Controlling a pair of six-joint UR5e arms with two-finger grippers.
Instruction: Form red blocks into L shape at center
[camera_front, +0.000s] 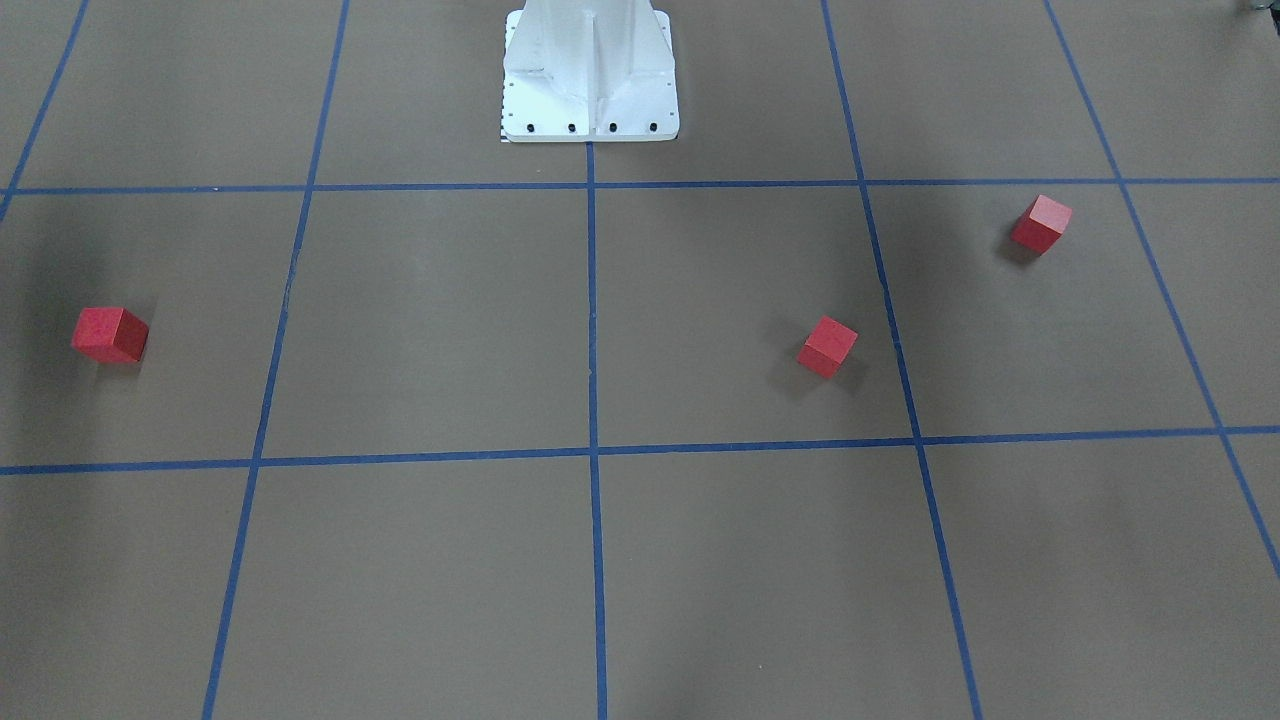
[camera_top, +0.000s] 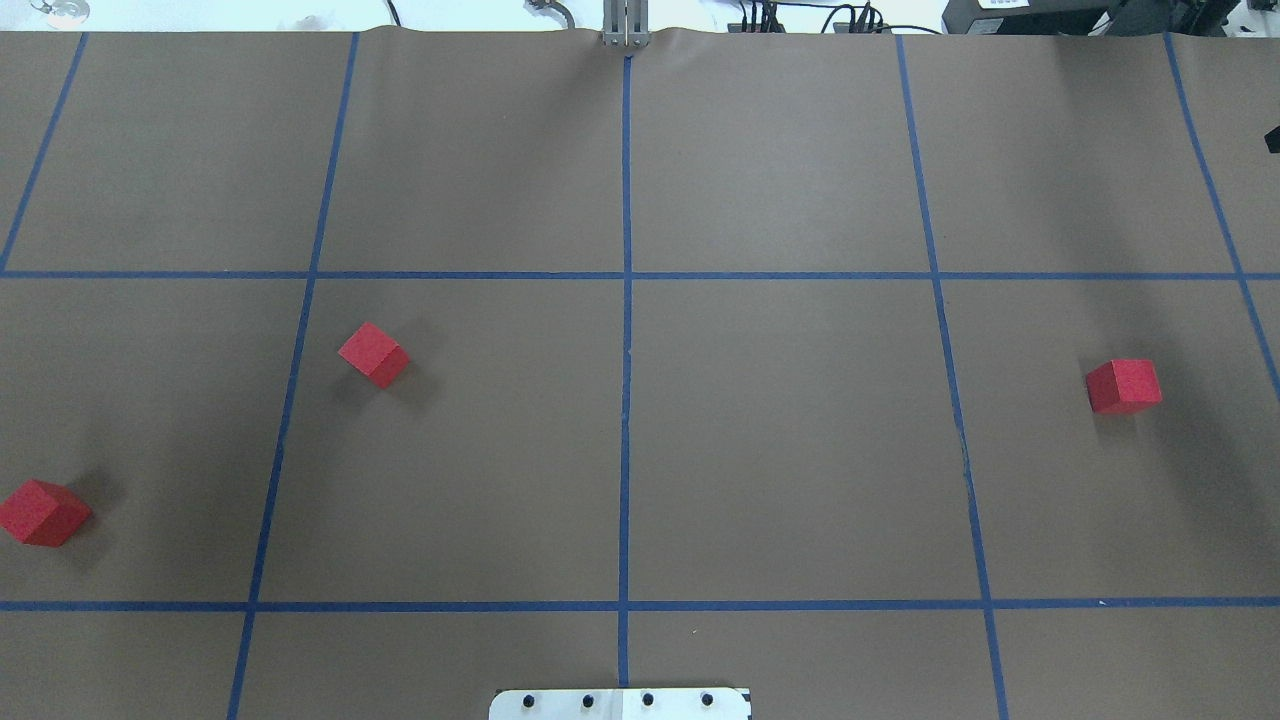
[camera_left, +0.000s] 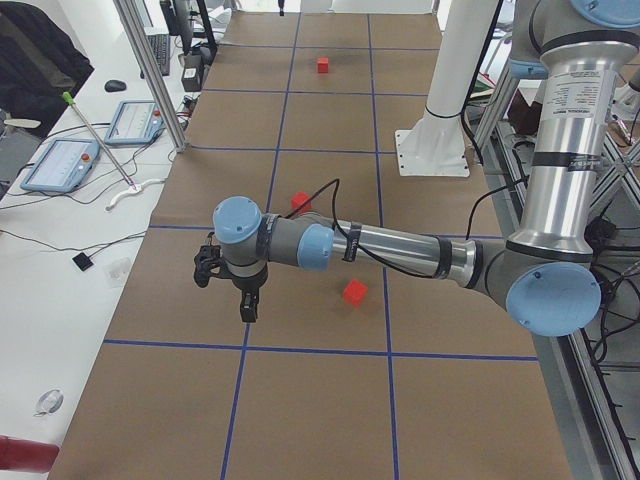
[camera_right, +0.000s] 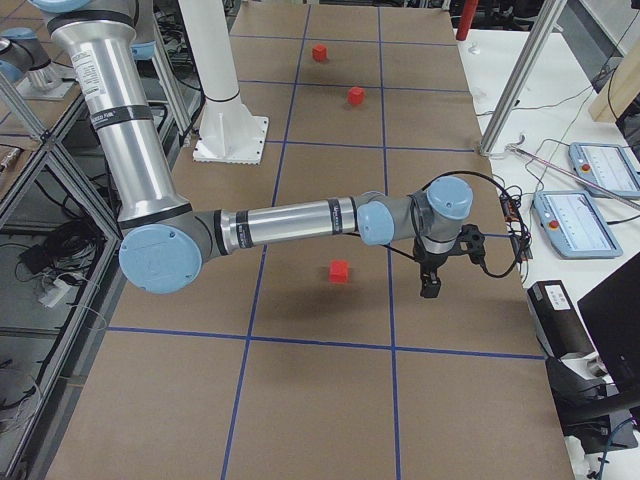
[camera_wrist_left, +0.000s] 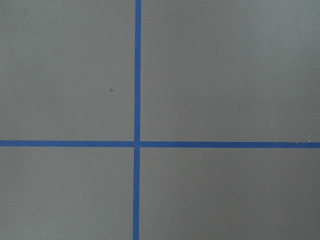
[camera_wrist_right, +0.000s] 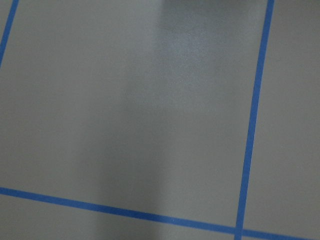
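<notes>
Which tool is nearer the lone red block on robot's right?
Right. The right tool hangs near the lone red block, on its operator side; the left tool hovers far away, at the opposite end.

Red blocks are sitting scattered: first block (camera_top: 374, 355) left of the center (camera_top: 625, 440), second block (camera_top: 43, 513) toward the bench's left end, third block (camera_top: 1124, 386) far right.

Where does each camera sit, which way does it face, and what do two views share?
Front-facing: across the table, facing the robot; white base, three red blocks.
Overhead: behind the robot, looking forward and down; base's edge.
Left side: table's end; left arm, left tool.
Right side: opposite end; right arm, right tool.
Left wrist: down on a tape crossing; no body.
Right wrist: down on tape lines; no body.
Shared: front-facing and overhead show all three blocks.
</notes>
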